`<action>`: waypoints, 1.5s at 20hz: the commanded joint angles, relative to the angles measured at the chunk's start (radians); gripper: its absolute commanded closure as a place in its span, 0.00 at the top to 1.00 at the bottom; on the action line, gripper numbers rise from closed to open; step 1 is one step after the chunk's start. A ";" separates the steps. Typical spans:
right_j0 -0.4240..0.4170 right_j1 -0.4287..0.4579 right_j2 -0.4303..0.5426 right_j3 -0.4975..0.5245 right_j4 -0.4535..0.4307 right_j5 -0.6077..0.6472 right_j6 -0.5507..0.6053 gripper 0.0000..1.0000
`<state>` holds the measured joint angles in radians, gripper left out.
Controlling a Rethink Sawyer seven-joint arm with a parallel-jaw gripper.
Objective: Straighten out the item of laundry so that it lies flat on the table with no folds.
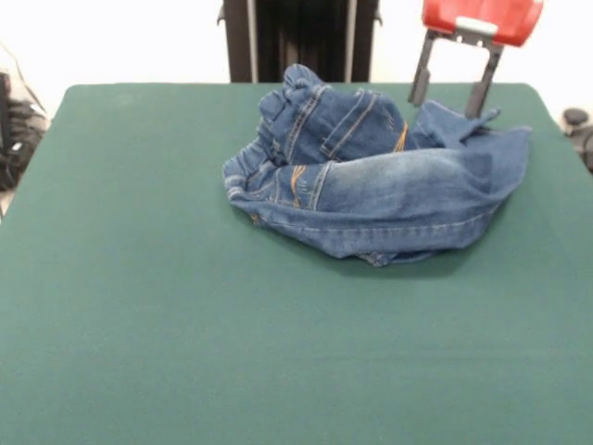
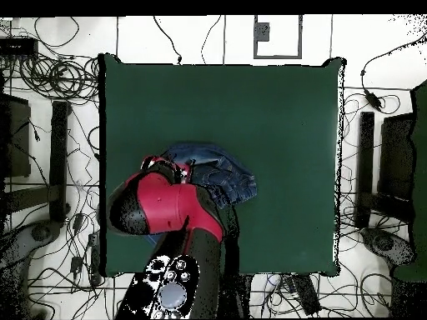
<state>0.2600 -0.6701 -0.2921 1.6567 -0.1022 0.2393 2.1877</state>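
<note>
Around my table (image 2: pixel 275 108) the floor (image 2: pixel 375 75) is pale and strewn with black cables (image 2: pixel 58 79). Dark stands (image 2: pixel 365 171) flank both sides, perhaps equipment racks. Behind, a white wall (image 1: pixel 130 42) glows evenly bright, and a framed square (image 2: pixel 277 35) sits on the floor.

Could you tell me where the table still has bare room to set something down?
The table is bare along the whole near side and the left side beside the jeans. It is crowded at the far right, where the jeans lie bunched and the open pincer stands at their edge.
</note>
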 commanded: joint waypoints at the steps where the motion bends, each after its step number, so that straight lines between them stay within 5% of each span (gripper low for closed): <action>1: -0.049 0.068 0.018 0.043 0.055 -0.061 0.198 1.00; 14: -0.219 -0.007 0.148 0.146 0.000 -0.086 0.097 1.00; 30: -0.515 0.090 0.395 0.257 -0.075 -0.118 0.019 1.00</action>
<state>-0.2201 -0.6685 -0.1091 1.8053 -0.1292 0.1555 2.1889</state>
